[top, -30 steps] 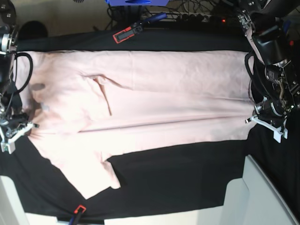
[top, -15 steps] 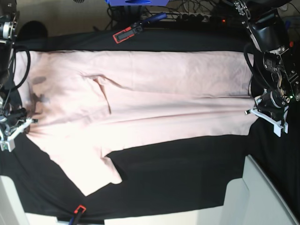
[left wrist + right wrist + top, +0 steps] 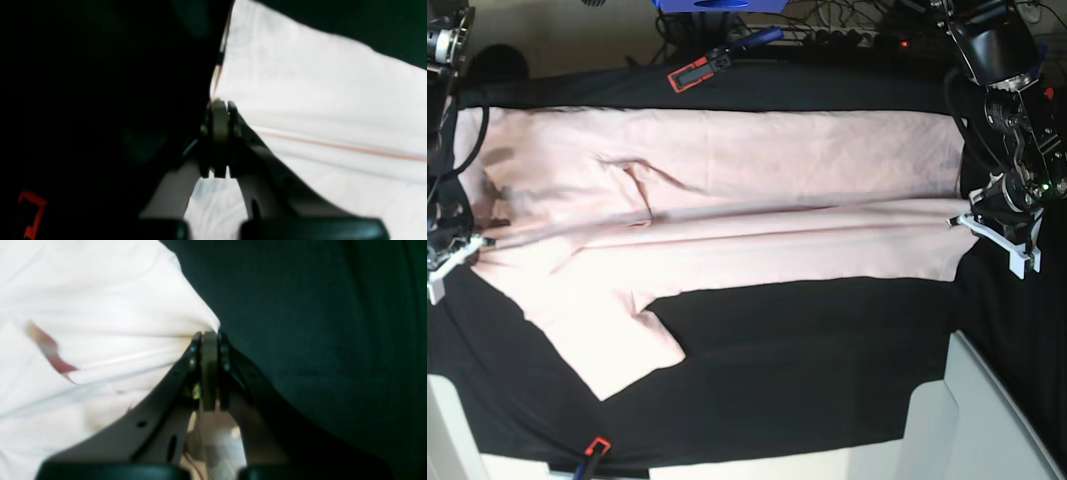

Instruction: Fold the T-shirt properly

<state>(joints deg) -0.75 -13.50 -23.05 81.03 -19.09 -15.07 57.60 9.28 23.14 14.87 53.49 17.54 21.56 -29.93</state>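
Note:
The pale pink T-shirt (image 3: pixel 757 200) lies lengthwise across the black table cloth, plain side up, one sleeve (image 3: pixel 617 350) trailing toward the front. A taut fold line runs between the two grippers. My left gripper (image 3: pixel 957 222) is at the shirt's right edge, shut on the fabric (image 3: pixel 300 100); its jaws meet in the left wrist view (image 3: pixel 220 106). My right gripper (image 3: pixel 477 243) is at the shirt's left edge, shut on a pinched point of cloth (image 3: pixel 133 323), jaws together in the right wrist view (image 3: pixel 209 335).
The black table cloth (image 3: pixel 807 370) covers the table. A red-tipped clamp (image 3: pixel 692 75) sits at the back edge and another (image 3: pixel 595 448) at the front edge. White panels (image 3: pixel 987 420) stand at the front right. Cables lie behind the table.
Both grippers have moved toward the back, carrying the shirt's fold line with them. The fold line has tightened between them and the part behind it has narrowed.

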